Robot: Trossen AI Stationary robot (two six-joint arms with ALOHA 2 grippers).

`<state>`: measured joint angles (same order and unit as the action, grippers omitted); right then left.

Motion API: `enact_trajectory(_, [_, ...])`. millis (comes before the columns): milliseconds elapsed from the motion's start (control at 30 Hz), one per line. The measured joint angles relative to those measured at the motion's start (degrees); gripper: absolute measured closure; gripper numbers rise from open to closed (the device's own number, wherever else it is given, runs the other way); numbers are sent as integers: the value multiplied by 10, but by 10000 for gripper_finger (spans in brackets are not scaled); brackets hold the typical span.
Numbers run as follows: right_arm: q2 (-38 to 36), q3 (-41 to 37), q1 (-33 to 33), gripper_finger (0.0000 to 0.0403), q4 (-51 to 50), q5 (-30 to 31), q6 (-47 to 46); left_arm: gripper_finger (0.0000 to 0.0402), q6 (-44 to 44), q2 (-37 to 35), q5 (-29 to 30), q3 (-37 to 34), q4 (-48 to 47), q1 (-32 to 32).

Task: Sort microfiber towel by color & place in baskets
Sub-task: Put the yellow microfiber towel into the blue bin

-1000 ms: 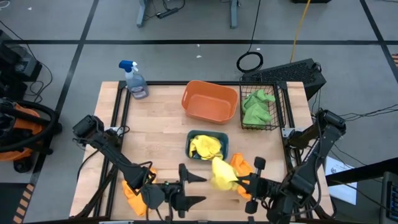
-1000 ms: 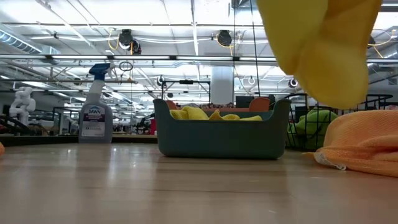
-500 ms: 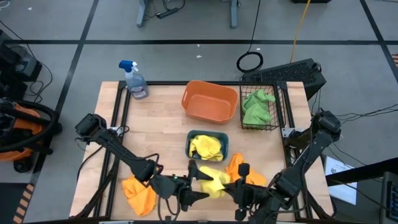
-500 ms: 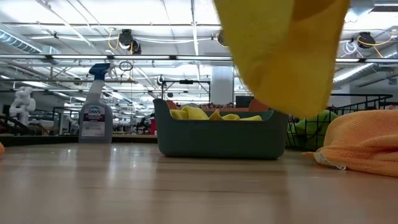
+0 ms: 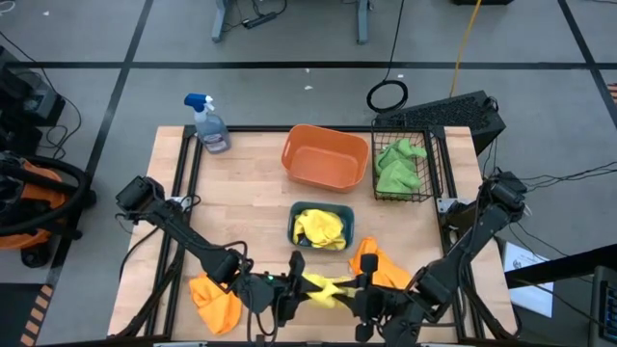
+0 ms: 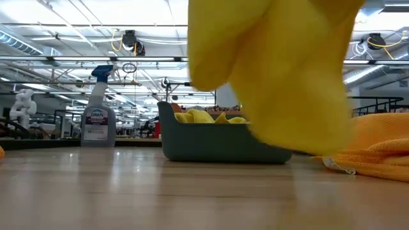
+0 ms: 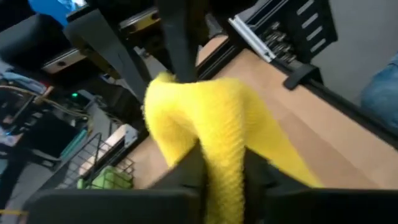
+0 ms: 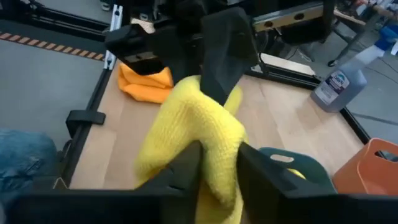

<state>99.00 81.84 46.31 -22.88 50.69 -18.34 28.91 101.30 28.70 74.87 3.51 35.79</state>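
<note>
A yellow microfiber towel (image 5: 326, 287) hangs in the air near the table's front edge, between my left gripper (image 5: 307, 285) and my right gripper (image 5: 352, 290). The left is shut on it, the right is opening, and they face each other. In the low view the yellow towel (image 6: 281, 70) fills the upper middle. One orange towel (image 5: 214, 296) lies at the front left, another (image 5: 378, 264) at the front right. The teal tray (image 5: 295, 224) holds yellow towels, the black wire basket (image 5: 434, 166) green ones. The orange tub (image 5: 326, 157) stands at the back. My left gripper pinches the towel's left end (image 7: 221, 155) between its two fingers, coming nearly level from the table's left. The cloth is bunched there, in several layers. My right gripper is loosening its two fingers around the towel's right end (image 8: 217, 152), nearly level from the table's right. The towel spans the two grippers, clear of the table.
A clear spray bottle (image 5: 208, 125) with a blue nozzle stands at the back left corner. Bare wood lies left of the teal tray and in front of the orange tub. A black frame rail (image 5: 188, 173) runs along the table's sides.
My right gripper has carried the yellow towel toward the table's left and a little down. My left gripper has met it and shut on the towel's free end. The towel, which hung from the right gripper alone, now spans both.
</note>
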Motion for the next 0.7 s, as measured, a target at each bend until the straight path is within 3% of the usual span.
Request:
enact_trajectory(67, [0, 0, 6, 282, -3, 1, -4, 385, 1, 0, 18, 0, 0, 0])
enact_trajectory(233, [0, 0, 23, 213, -44, 3, -52, 375, 1, 0, 111, 0, 4, 7])
enact_trajectory(367, [0, 0, 39, 176, -134, 2, -134, 384, 5, -8, 151, 0, 2, 29])
enact_trajectory(533, [13, 0, 46, 163, -264, 4, -284, 386, 1, -32, 184, 0, 9, 63])
enact_trajectory(700, [39, 0, 31, 172, -262, 18, -264, 386, 0, -39, 240, 0, 17, 93])
